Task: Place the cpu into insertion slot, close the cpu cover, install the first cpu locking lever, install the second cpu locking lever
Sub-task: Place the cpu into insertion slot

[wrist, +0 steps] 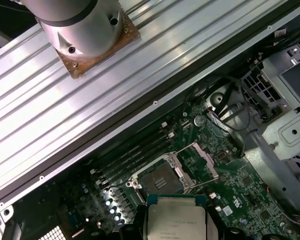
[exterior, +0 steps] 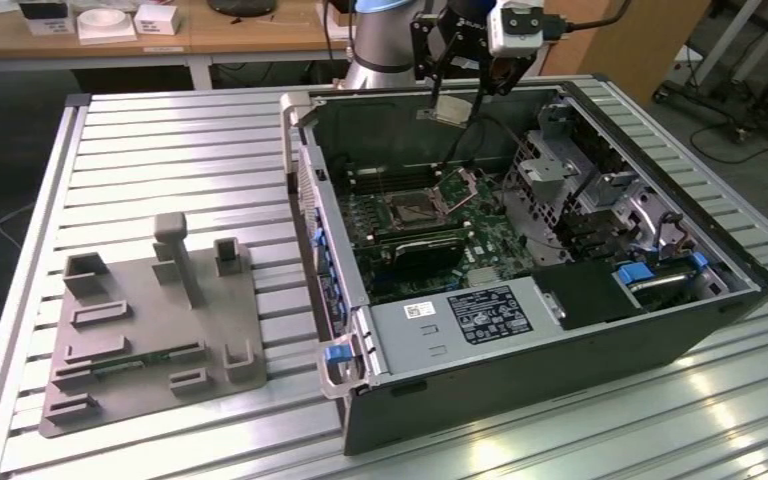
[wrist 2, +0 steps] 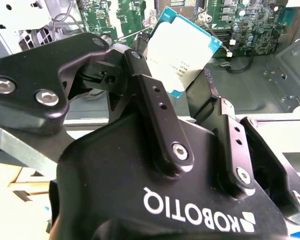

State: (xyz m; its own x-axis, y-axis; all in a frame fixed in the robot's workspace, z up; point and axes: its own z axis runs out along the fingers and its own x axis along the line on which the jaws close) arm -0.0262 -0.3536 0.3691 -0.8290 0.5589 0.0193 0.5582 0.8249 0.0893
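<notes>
On the exterior view's left we see a grey moulded plastic fixture plate (exterior: 157,330) with upright posts and shallow pockets, lying flat on the ribbed aluminium table (exterior: 157,150). Just beside it, toward the middle, stands a black open-sided computer case (exterior: 518,385) with a green motherboard (exterior: 491,240) laid flat inside. On that board sits the square black-rimmed insertion slot (exterior: 411,212) with its dark contact centre uncovered, seen as well in the first wrist view (wrist: 160,177). Touching its edge on the exterior view's right, the thin silvery metal frame of the cpu cover (exterior: 462,186) stands tilted up on its hinge, and in the first wrist view (wrist: 197,161) its square window is open beside the slot. Above the case's far wall hangs the black two-fingered pincer (exterior: 454,100), well apart from the board. It is clamped narrow on the small flat square cpu (exterior: 446,112) with a silvery-tan metal face. In the second wrist view the pincer (wrist 2: 172,67) grips the chip (wrist 2: 182,50) by two opposite edges, one black finger (wrist 2: 155,100) on each side. In the first wrist view the chip (wrist: 175,220) hovers near the slot, not over it.
</notes>
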